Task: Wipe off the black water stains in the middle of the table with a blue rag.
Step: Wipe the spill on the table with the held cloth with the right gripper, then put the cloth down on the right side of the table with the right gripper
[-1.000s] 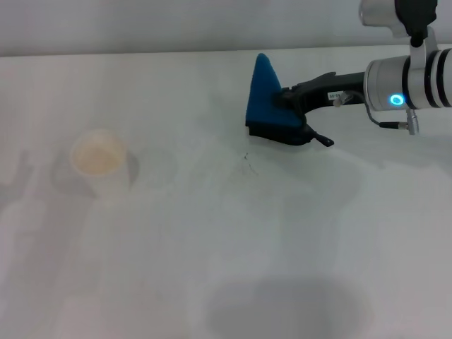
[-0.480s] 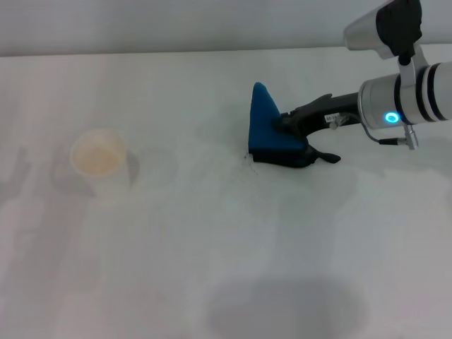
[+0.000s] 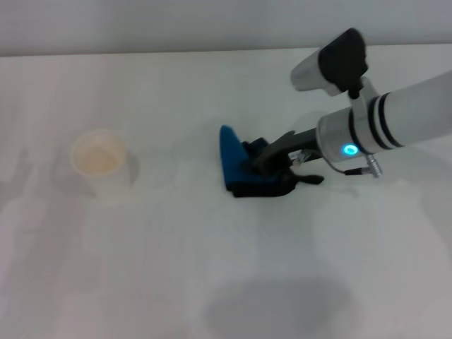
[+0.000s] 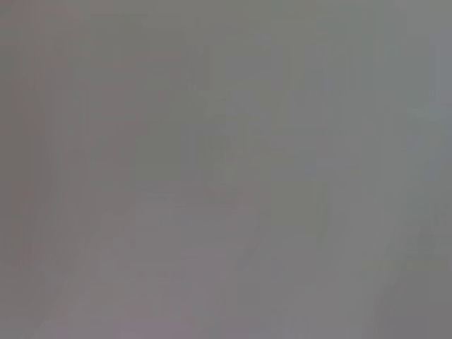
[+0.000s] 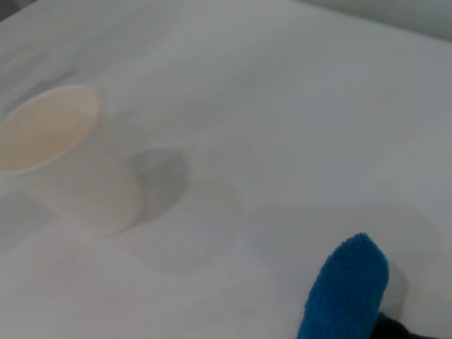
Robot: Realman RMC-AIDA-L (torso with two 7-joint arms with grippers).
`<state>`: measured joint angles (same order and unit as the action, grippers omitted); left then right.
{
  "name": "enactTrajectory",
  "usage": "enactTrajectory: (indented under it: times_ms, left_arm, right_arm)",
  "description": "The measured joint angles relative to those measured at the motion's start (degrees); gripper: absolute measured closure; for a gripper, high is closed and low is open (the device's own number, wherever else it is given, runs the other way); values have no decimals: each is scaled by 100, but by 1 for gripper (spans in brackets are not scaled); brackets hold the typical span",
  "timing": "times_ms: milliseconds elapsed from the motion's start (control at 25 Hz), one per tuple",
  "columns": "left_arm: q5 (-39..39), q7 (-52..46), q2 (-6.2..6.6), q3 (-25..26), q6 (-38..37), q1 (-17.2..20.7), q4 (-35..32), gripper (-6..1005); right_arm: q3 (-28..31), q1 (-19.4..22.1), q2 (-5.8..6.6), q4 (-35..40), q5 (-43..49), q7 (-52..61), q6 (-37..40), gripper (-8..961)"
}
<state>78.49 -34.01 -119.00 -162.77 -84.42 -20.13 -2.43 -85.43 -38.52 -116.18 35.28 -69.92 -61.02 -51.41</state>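
Note:
In the head view my right gripper [image 3: 263, 168] is shut on the blue rag [image 3: 231, 164] and presses it onto the white table [image 3: 212, 268] near its middle. The rag's free corner stands up on the gripper's left side. The same blue corner [image 5: 346, 289] shows in the right wrist view. The black water stains are not visible; the spot under the rag is hidden. My left gripper is out of view, and the left wrist view shows only a blank grey field.
A white paper cup [image 3: 101, 162] stands on the left part of the table, also seen in the right wrist view [image 5: 60, 155]. A dark shadow [image 3: 282, 304] lies on the table near the front edge.
My right gripper has carried the rag down and to the left, from behind the small dark marks onto and past them. The faint marks seen earlier no longer show.

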Motion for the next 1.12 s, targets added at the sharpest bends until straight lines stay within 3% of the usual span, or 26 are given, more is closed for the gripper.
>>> enactTrajectory:
  times_ms: [440,760,960,1120]
  left_arm:
    - [-1,0,-10,0,-1,1,-23,122]
    - [-1,0,-9,0,-3,1,-23,123]
    - [-1,0,-9,0,-5,29,-26,123]
    - [-1,0,-9,0,-5,44,-29,123]
  right_arm:
    - [-237,-168,21,-30,-205,-33,-844,871]
    - [-391,-171,24,-31,-167,72,-41,877]
    - [-344,-106,111,-6,-153,98,181,876]
    - [-280,-49,259,19,-52,128,297,876]
